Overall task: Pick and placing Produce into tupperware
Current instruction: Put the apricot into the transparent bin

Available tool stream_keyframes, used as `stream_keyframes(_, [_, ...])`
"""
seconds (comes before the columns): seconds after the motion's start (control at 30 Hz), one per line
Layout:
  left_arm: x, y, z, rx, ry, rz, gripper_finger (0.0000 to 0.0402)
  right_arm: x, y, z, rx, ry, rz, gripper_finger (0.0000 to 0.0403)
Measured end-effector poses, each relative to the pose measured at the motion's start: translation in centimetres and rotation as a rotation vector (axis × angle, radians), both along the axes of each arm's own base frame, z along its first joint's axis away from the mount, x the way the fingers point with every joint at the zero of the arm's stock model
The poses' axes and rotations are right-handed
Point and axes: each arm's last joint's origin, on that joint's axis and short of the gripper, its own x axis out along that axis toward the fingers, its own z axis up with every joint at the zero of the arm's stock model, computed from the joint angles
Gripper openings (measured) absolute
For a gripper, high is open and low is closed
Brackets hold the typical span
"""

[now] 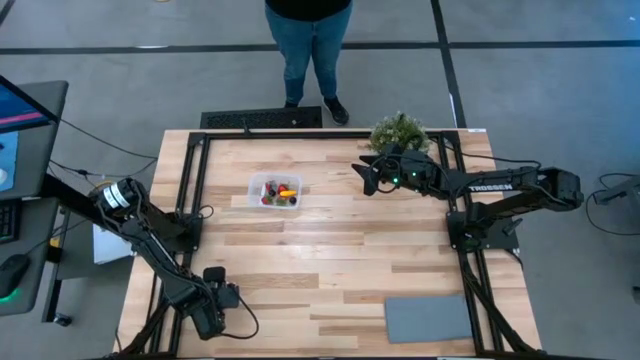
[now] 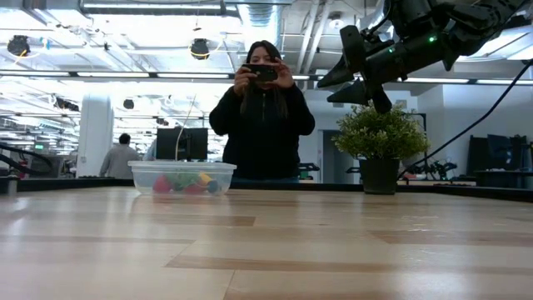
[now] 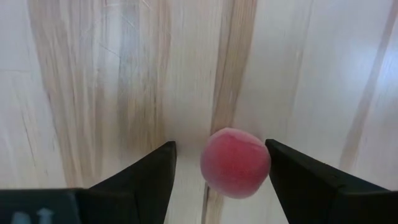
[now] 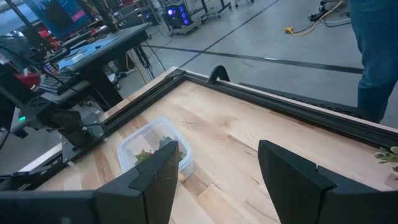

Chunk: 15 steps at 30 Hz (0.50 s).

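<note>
Near the desk's point(image 1: 330, 270) front-left corner, the left hand point(image 1: 215, 312) hangs low over the wood, its fingers point(image 3: 146, 180) spread. Between them in the left wrist view sits a round pinkish-red peach-like piece point(image 3: 236, 162), close to one finger but not clearly gripped. A flat grey mat point(image 1: 428, 319) lies by the front-right corner. Farther back, left of centre and toward the rear edge, stands the clear tupperware point(image 1: 275, 191), holding red, yellow and green produce point(image 1: 280, 193). The right hand point(image 1: 367, 176) is raised in the air to the right of the box, nearer the rear edge, fingers point(image 4: 292, 177) spread and empty. A bushy potted plant point(image 1: 400, 131) stands at the rear edge behind it. Beyond the desk a person point(image 2: 262, 112) in a dark top holds up a phone point(image 2: 264, 72).
</note>
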Motion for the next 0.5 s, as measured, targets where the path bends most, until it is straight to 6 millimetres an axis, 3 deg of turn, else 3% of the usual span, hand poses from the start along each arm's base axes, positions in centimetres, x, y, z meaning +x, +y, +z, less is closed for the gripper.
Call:
stream_keyframes(0.2, [-0.01, -0.01, 0.0, -0.004, 0.005, -0.001, 0.0221, 0.0, 0.0, -0.01, 0.0, 0.0, 0.0, 0.0244])
stream_keyframes(0.5, [-0.01, -0.01, 0.0, -0.003, 0.004, -0.001, 0.0127, 0.0, 0.0, -0.01, 0.0, 0.0, 0.0, 0.0244])
